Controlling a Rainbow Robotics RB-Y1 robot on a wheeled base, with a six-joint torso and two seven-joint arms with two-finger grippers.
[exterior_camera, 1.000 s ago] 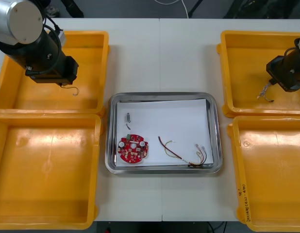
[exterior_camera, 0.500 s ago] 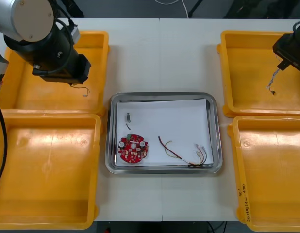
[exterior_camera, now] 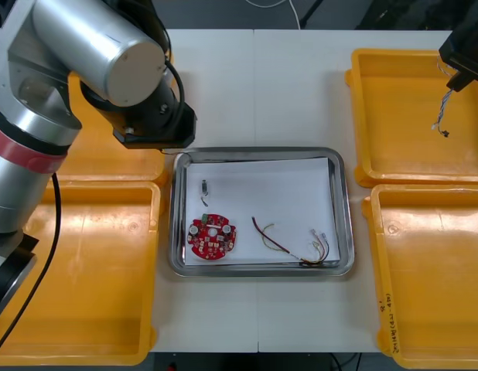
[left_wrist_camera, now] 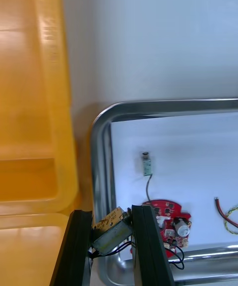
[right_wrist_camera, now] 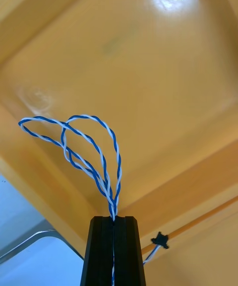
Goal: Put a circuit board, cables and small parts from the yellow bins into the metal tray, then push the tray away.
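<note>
Hanging from the right gripper (right_wrist_camera: 113,251), a twisted blue and white cable (right_wrist_camera: 94,157) rises in two loops above the black fingers, which are pressed together on it with only the wire between them. A small black plug (right_wrist_camera: 159,240) ends a loose tail beside the fingers. In the front view this gripper (exterior_camera: 462,68) sits at the upper right edge of the frame, and the cable (exterior_camera: 442,114) dangles over the upper right yellow bin (exterior_camera: 394,154).

The left gripper (left_wrist_camera: 111,246) has its fingers spread by the width of a small metal part (left_wrist_camera: 111,231) clamped between them. The part is a silvery block with a tan label and thin black wires trailing under it. The left arm (exterior_camera: 92,54) reaches in from the upper left of the front view, its wrist over the upper left corner of the metal tray (exterior_camera: 258,151).

By count, one tray lies at the centre of the frame, white inside. It holds one round red circuit board (exterior_camera: 212,238) at its lower left, a second small metal part (exterior_camera: 204,187) with a short wire just above the board, and a tangle of red and yellow cable (exterior_camera: 289,243) at its lower right. There are four bins, the others being the upper left bin (exterior_camera: 107,166), the lower left bin (exterior_camera: 76,270) and the lower right bin (exterior_camera: 432,270).
</note>
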